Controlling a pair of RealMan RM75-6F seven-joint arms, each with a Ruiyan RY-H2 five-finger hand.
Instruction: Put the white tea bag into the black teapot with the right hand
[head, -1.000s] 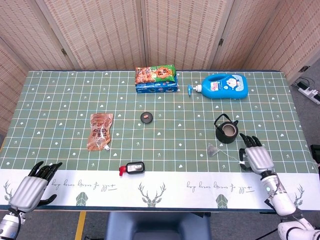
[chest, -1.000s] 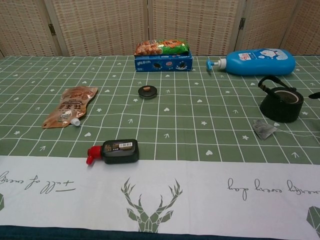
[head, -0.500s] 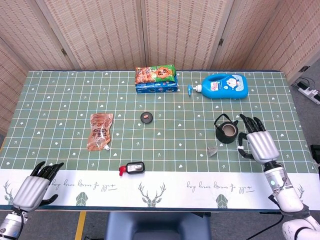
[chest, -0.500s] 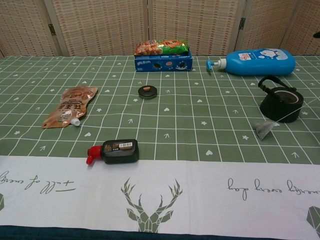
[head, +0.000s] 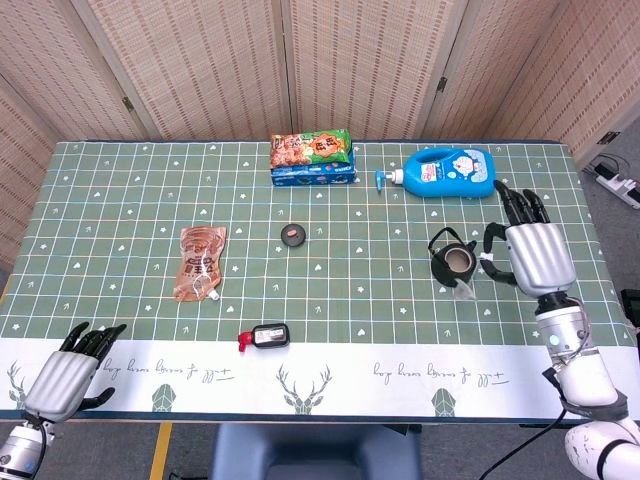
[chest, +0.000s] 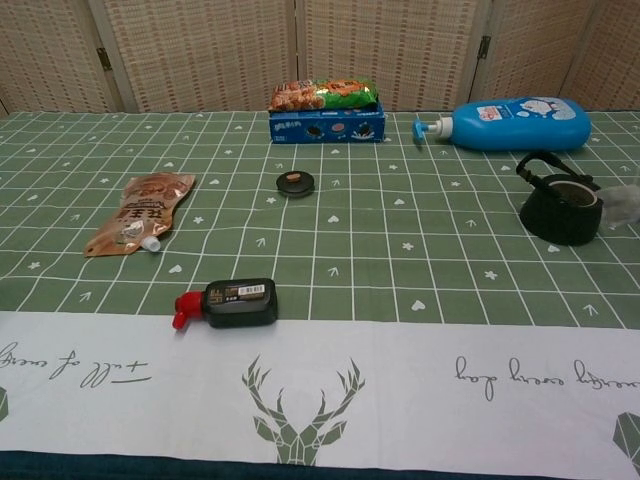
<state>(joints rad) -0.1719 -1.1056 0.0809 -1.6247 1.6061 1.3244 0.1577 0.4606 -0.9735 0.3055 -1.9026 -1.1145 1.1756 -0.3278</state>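
Tea bag (head: 463, 291) hangs off the counter, just beside the near right edge of the black teapot (head: 453, 260) and not yet over its open mouth; in the chest view it shows as a pale blur (chest: 622, 203) right of the pot. The right hand (head: 535, 255) hovers to the right of the teapot, and it appears to be holding the bag by its string, though the string itself is too thin to make out and the pinch cannot be confirmed. The left hand (head: 68, 375) hovers over the near left corner of the counter (head: 120, 180), fingers apart, grasping nothing.

Risk from here lies in the dangling bag: it could swing as the hand moves, catch on the teapot's raised handle or rim, and drop outside the pot. A hand brought too low or too close could also nudge the light teapot.

Counted on the counter: one tea bag, one teapot, one blue pump bottle (head: 445, 172) lying on its side, one snack box (head: 312, 158), one brown pouch (head: 201, 261), one small round lid (head: 293, 236), and one dark bottle with a red cap (head: 264, 337).
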